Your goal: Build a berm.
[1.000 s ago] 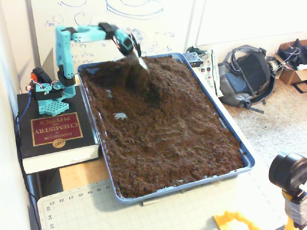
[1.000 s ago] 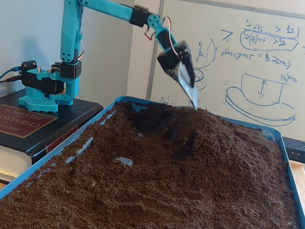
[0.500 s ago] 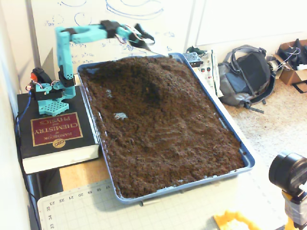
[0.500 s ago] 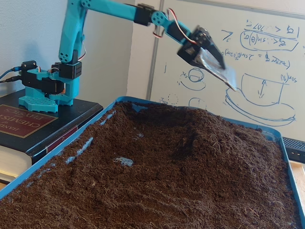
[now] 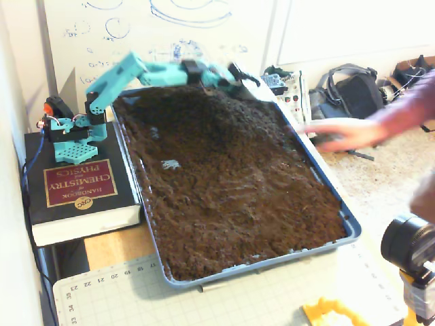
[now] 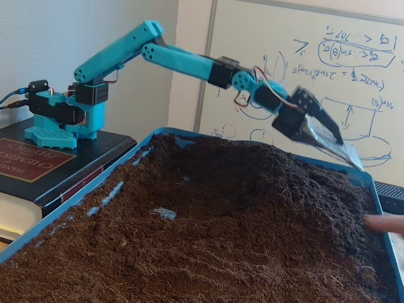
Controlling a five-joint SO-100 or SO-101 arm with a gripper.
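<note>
Pincer [image 6: 350, 159]: stretched out over the tray's [image 5: 350, 224] far right corner, above the soil; blurred, so whether spread or pressed together cannot be told.
Berm [image 6: 246, 170]: below and left of the pincer, at the tray's far end.
Look: low mound of loose dark brown soil.
Axis: roughly along the far edge; indistinct.

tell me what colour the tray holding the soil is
Blue: the shallow plastic tray, clearest in the higher fixed view.
</note>
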